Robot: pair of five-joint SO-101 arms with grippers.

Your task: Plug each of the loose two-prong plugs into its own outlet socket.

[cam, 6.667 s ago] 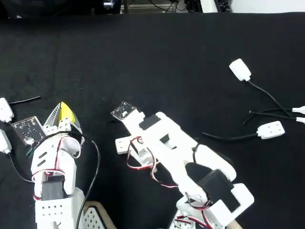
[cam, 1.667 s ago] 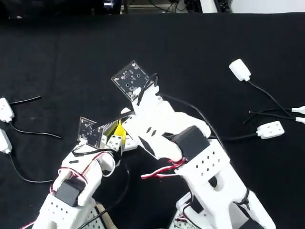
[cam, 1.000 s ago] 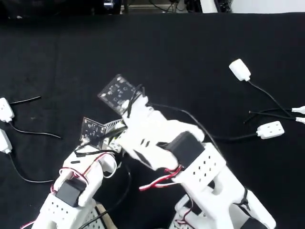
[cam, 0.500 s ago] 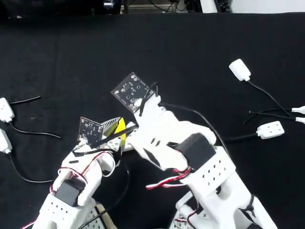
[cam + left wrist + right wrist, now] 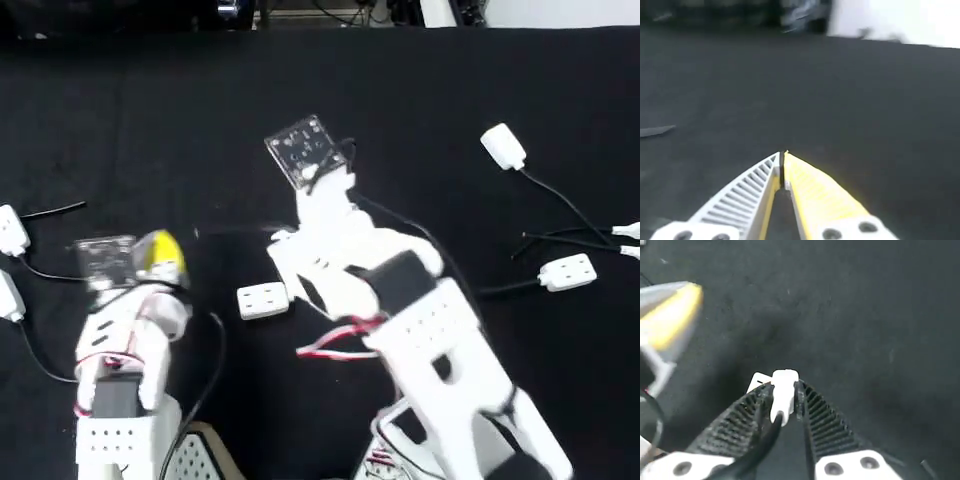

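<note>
On the left of the table [image 5: 400,90], left gripper [image 5: 784,156] pinched together, nothing held. Between the arms — white socket block [image 5: 263,300] lying flat. Right gripper [image 5: 783,385] clamped on a white plug [image 5: 783,396], cord running back. Farther right — two more socket blocks, then two loose plugs.

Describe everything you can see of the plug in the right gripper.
The plug is a small white block, plastic by its look, with a rounded far end. A black cable leaves its near end and runs back between the fingers. The right gripper clamps it on both sides with those dark ribbed fingers, with the black table behind it. Its prongs are hidden.
</note>
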